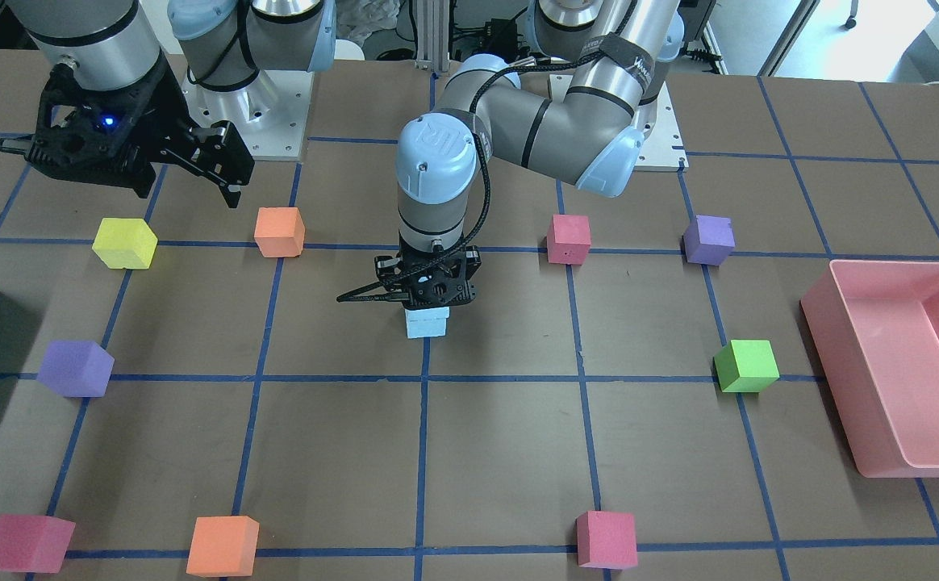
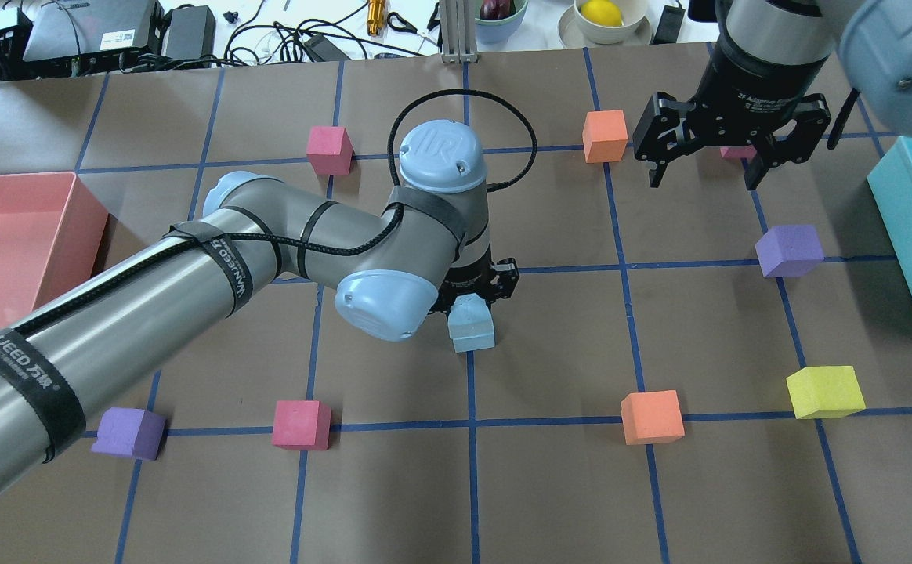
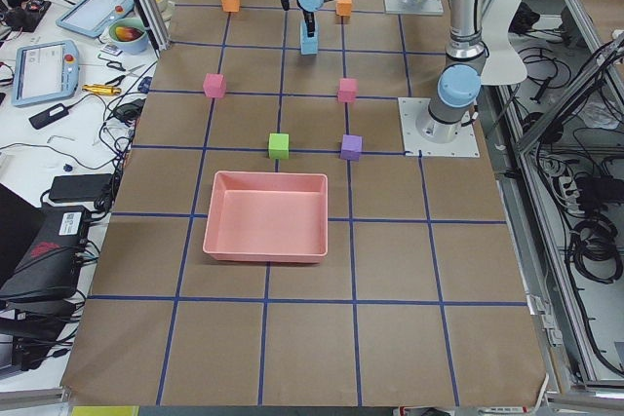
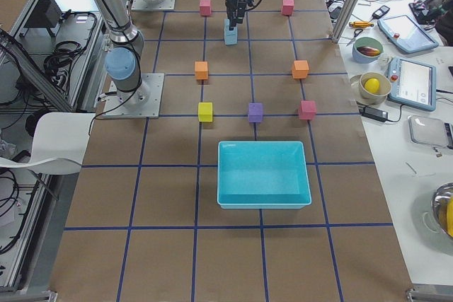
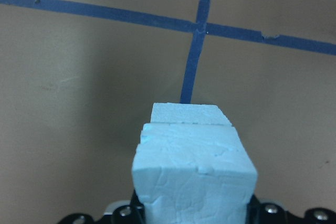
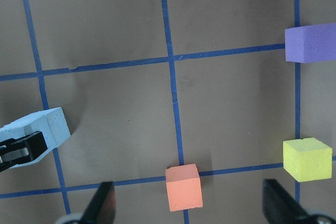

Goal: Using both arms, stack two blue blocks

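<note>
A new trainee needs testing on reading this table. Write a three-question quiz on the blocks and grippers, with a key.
1. True or false: the right gripper is holding a block.
2. The left gripper grips the upper blue block. What does that block sit on?
A. the bare table
B. the lower blue block
C. a purple block
3. Fill in: the block lying nearest the pink tray is coloured ____.

Key:
1. False. It hangs open and empty.
2. B
3. Green: the green block.
</note>
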You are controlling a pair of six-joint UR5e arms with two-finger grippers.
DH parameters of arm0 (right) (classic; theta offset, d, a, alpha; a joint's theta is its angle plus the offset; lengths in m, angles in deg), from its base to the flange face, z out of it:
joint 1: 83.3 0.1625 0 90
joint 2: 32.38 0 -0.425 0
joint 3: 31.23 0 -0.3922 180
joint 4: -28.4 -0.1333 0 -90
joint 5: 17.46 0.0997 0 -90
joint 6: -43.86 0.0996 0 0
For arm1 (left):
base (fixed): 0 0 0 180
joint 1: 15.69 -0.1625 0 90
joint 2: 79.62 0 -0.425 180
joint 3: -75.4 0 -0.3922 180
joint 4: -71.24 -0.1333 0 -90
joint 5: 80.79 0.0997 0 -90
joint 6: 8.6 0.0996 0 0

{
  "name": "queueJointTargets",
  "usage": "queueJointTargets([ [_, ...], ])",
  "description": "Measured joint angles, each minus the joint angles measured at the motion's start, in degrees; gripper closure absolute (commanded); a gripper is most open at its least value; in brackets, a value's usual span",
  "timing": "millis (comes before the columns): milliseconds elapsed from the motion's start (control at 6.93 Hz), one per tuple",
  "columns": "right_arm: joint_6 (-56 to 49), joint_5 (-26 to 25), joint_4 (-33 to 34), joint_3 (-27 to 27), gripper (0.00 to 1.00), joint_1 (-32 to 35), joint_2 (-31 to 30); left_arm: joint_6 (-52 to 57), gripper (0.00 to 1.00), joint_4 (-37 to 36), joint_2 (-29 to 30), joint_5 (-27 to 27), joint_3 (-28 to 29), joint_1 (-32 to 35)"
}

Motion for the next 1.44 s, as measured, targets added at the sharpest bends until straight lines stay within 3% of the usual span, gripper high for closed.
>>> queueJointTargets([
  [577,0.0,0.0,0.0,0.1,0.0,0.0,0.0,0.0,0.0,1.4,-2.0,-0.1,1.4,-0.7],
  [1010,0.0,-0.1,0.0,0.2,0.0,0.1,0.0,1.2,0.0,25.2,-7.6,0.3,15.4,-4.7],
  [1155,0.0,-0.1,0.0,0.2,0.0,0.1,0.0,2.5,0.0,30.0,-9.5,0.4,19.2,-5.7],
  [1443,0.0,0.0,0.0,0.2,0.0,0.1,0.0,5.5,0.0,31.5,-11.8,1.1,21.0,-7.3],
])
